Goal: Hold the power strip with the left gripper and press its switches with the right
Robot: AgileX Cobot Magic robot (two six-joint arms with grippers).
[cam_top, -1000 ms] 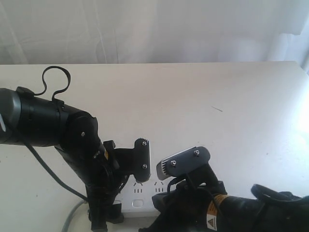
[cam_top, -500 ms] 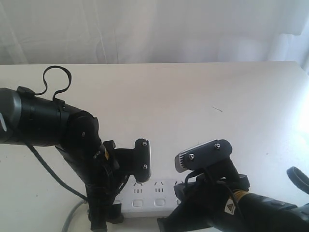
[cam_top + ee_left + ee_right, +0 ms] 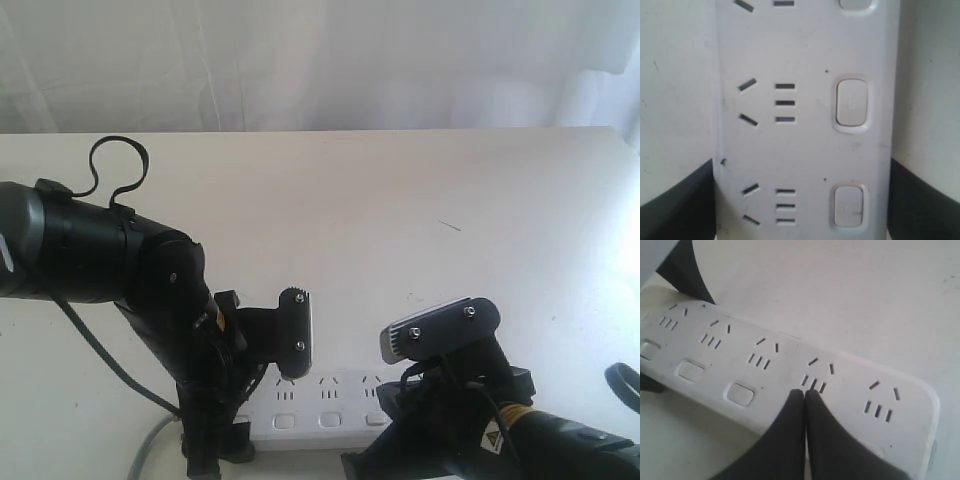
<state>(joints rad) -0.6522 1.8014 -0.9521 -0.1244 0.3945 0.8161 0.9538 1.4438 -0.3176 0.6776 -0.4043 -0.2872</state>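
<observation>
Along the near edge of the table, a matt off-white surface with a few faint scuffs, lies the power strip. It is a long flat bar of smooth white plastic with rounded ends, a little smudged and speckled up close. Dark slots sit in groups along its length, three short parallel bars with two slanted ones beside them. Next to each group is one of the switches, small rounded squares set in shallow recesses. A grey cord trails from the end under the left arm.

From where I stand, the left gripper comes down over that end of the strip. Its jaws are spread wide, and the black fingers lie flush against both long edges, clamping the bar across its width. A thin black cable loops up from the thick round arm.

The right gripper has its two tapered black tips pressed together with nothing between them. They rest on the strip beside the fourth socket group, in line with the row of buttons. Under them is the strip's white plastic. Its camera mount shows a wide black face with two screws.
</observation>
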